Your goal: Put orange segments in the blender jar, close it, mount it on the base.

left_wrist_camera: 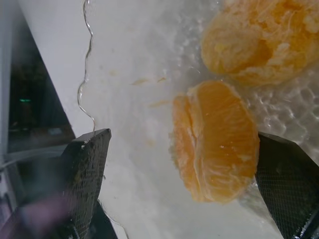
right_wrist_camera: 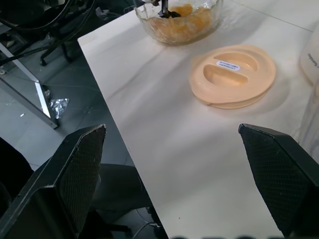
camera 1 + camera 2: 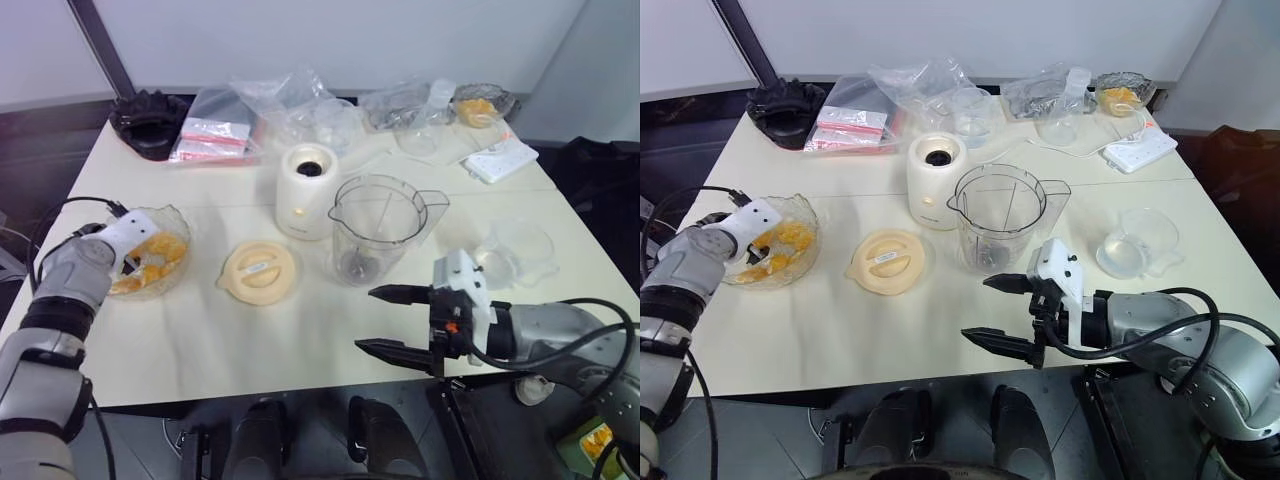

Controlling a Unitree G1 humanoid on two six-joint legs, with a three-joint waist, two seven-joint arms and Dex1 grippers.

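Blender jar, unlabelled; lid label unreadable

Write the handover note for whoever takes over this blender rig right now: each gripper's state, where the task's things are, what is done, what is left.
Left gripper: open, down in the scalloped glass bowl, its fingers either side of one orange segment, not yet closed on it.
Right gripper: open, holding nothing, over the table's near edge.
Blender jar: upright on the table, no fruit inside, right of the base.
Peach lid: flat on the table.
Done: nothing placed yet.
Left: move the segments into the jar, close it, mount it on the base.
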